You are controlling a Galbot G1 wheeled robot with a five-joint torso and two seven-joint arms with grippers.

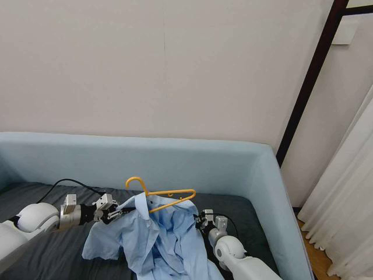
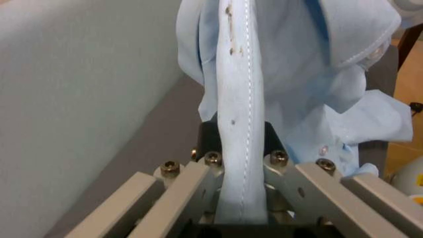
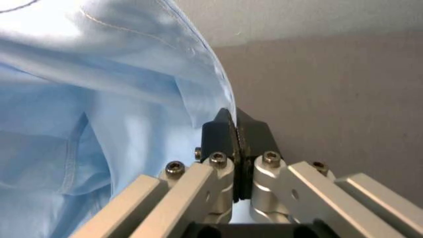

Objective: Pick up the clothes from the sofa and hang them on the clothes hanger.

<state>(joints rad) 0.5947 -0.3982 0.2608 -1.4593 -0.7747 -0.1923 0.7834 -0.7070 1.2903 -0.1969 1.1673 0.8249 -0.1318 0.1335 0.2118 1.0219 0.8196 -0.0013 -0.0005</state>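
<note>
A light blue shirt (image 1: 152, 239) is draped over a yellow hanger (image 1: 169, 197) above the dark grey seat of the sofa (image 1: 52, 256). The hanger's hook stands up at the collar. My left gripper (image 1: 119, 213) is at the shirt's left side. In the left wrist view it (image 2: 242, 141) is shut on a stitched edge of the shirt (image 2: 241, 74), which runs between the black pads (image 2: 210, 133). My right gripper (image 1: 201, 219) is at the shirt's right side. In the right wrist view it (image 3: 235, 130) has its pads pressed together on the shirt's (image 3: 99, 99) thin edge.
The sofa has a pale blue backrest (image 1: 145, 160) and a right arm wall (image 1: 280, 210). A plain wall rises behind it. A dark door frame (image 1: 306, 81) and white curtains (image 1: 344, 216) stand to the right. A black cable (image 1: 70, 184) trails along my left arm.
</note>
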